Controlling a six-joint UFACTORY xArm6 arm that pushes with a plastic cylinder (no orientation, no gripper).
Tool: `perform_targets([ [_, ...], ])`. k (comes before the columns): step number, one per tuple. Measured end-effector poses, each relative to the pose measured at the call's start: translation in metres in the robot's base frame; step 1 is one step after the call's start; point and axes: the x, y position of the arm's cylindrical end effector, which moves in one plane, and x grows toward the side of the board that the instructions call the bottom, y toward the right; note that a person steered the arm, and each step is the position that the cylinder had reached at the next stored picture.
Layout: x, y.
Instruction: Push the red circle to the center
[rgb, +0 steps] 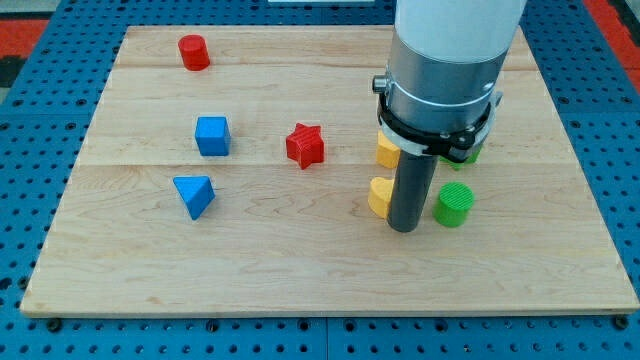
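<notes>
Wooden counter on blue pegboard. Red circle near view's top left, well apart from rod. Blue cube below it; blue triangle lower still. Red star near middle. Tip down at view's right of centre, just beside yellow block on its left, green cylinder on its right. Second yellow block and another green block partly hidden behind arm.
</notes>
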Motion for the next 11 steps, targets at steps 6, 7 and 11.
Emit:
perform_targets([
  [6,0.031,-0.241],
  [7,-0.008,-0.339],
  [11,-0.298,-0.279],
])
